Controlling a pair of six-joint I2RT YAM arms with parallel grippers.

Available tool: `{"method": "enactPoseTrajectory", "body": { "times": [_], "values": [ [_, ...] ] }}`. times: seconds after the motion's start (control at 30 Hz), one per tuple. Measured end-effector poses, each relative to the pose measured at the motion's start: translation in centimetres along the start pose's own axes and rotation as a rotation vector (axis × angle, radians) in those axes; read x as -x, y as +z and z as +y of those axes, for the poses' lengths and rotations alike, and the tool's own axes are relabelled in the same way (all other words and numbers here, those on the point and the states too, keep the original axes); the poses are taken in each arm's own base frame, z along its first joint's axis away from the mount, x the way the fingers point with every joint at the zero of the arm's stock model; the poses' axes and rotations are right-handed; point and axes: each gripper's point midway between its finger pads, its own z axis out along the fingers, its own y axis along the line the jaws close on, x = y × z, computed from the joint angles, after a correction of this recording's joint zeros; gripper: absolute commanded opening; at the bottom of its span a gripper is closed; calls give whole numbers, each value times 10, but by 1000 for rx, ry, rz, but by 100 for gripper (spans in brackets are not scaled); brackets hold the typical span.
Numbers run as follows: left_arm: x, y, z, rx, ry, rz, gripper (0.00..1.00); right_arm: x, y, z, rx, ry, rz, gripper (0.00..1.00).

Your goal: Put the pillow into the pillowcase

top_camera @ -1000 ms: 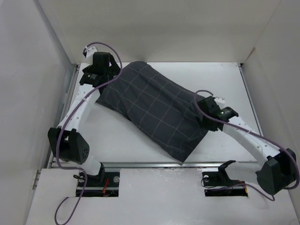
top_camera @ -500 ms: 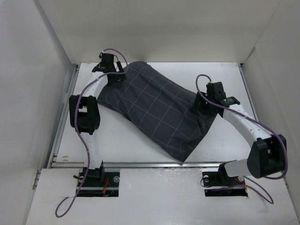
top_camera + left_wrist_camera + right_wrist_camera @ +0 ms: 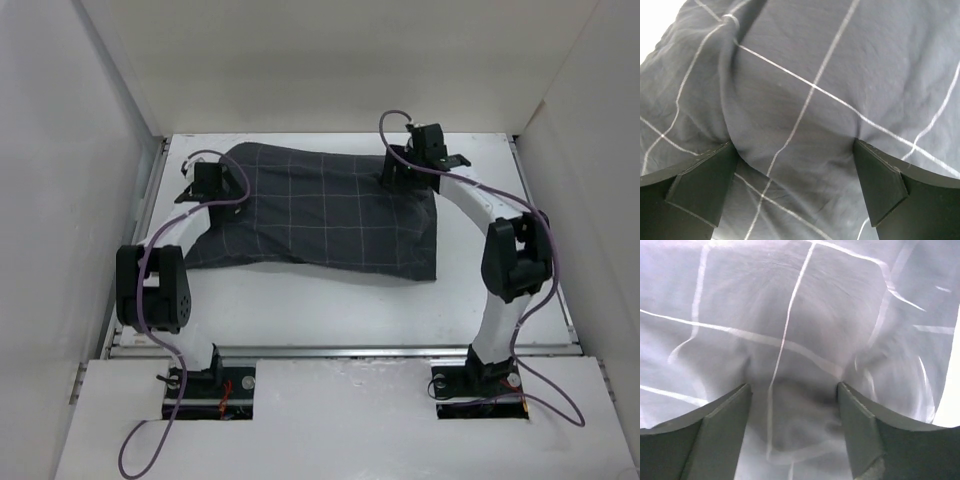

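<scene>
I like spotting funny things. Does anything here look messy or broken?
Nothing is broken or spilled. The pillowcase lies a bit crooked and rumpled on the table, its near left corner sticking out. The left tool and right tool are both open over it.

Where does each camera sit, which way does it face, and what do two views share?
Top external: above and behind the robot, looking down at the table; both arms show.
Left wrist: on the left gripper, facing the pillowcase close up; its fingers show.
Right wrist: likewise, on the right gripper.
Shared: all three see the pillowcase.
</scene>
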Motion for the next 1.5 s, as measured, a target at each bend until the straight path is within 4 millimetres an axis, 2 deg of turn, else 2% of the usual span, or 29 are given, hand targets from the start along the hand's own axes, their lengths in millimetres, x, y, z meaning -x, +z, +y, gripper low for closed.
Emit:
{"method": "enactPoseTrajectory", "body": {
  "times": [0.1,0.17,0.27,0.33,0.4,0.47,0.57,0.67,0.73,0.77,0.83,0.87,1.0,1.07,1.13,1.23,1.3,1.37,1.43,1.5],
  "values": [
    [-10,-18,8,17,-26,5,100,32,-20,-2,-13,-15,-93,80],
    [-9,-23,10,36,-32,-1,100,47,-38,-15,-26,0,-139,81],
    [-2,-29,10,67,-37,-9,100,62,-57,-52,-62,54,-180,81],
    [7,-34,9,80,-40,-21,100,66,-60,-82,-93,81,-188,81],
    [16,-38,6,80,-45,-39,100,61,-56,-105,-114,104,-166,81],
    [25,-43,2,75,-49,-57,100,51,-46,-112,-109,104,-131,81],
    [38,-50,-4,68,-54,-84,100,28,-30,-106,-58,87,-64,81],
    [52,-57,-8,64,-61,-114,100,12,-14,-94,13,80,-8,75],
    [61,-62,-11,61,-63,-133,100,3,-3,-86,64,82,24,67],
    [66,-64,-12,61,-65,-144,100,-2,2,-84,82,85,40,55],
    [71,-67,-12,64,-69,-158,100,-11,9,-83,106,89,64,23],
    [73,-69,-12,65,-70,-164,100,-15,10,-82,117,93,73,0],
    [74,-74,-9,73,-67,-166,100,-20,8,-79,135,107,84,0],
    [74,-76,-9,72,-66,-170,100,-13,0,-78,123,100,60,0],
    [76,-79,-9,68,-64,-176,100,6,-18,-77,100,82,-2,0],
    [79,-83,-10,64,-59,-188,100,47,-57,-79,15,55,-129,0],
    [80,-85,-10,61,-57,-193,100,85,-86,-83,-51,43,-241,0],
    [81,-86,-10,60,-54,-195,100,110,-104,-89,-102,43,-318,0],
    [81,-87,-10,60,-50,-196,100,122,-112,-104,-165,60,-353,0],
    [81,-87,-10,61,-47,-196,100,119,-100,-124,-230,89,-329,0]
  ]
}}
